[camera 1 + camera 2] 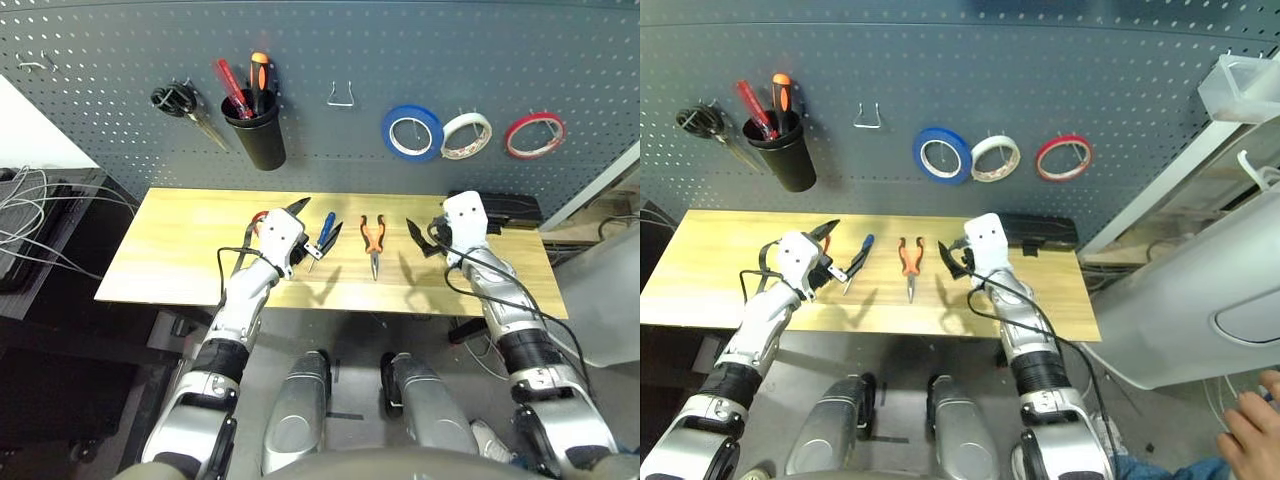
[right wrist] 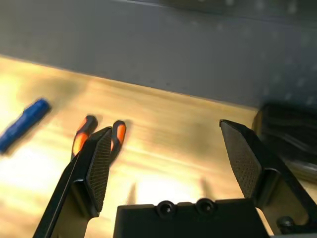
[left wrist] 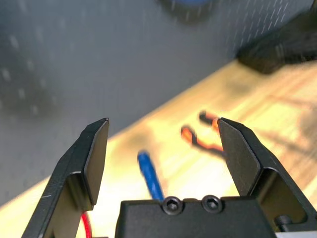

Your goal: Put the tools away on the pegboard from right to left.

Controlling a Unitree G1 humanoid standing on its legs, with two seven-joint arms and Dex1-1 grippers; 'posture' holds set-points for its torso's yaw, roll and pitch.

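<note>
The dark grey pegboard [image 1: 330,60] stands behind a wooden table [image 1: 160,250]. The wide blue tape roll [image 1: 412,132] hangs on the pegboard at right, with a white tape roll [image 1: 467,135] just to its right and a red tape roll [image 1: 534,135] beyond that. An empty metal hook [image 1: 341,96] sits left of the blue roll. Farther left, a black cup [image 1: 255,130] holds a red-handled tool and an orange-and-black screwdriver [image 1: 260,80], and black-handled scissors [image 1: 185,108] hang at the left.

On the table, the orange-and-black-handled pliers [image 1: 373,240] lie near the middle, handles toward the pegboard. The small blue-handled screwdriver [image 1: 325,228] lies just to their left. The red-handled scissors [image 1: 260,221] lie left of that, mostly hidden under the left gripper [image 1: 314,230], which hovers over them with its jaws spread wide and empty. The right gripper [image 1: 424,238] hangs over the table right of the pliers, jaws also wide apart and holding nothing. A black box [image 1: 505,212] rests at the far right of the table.
</note>
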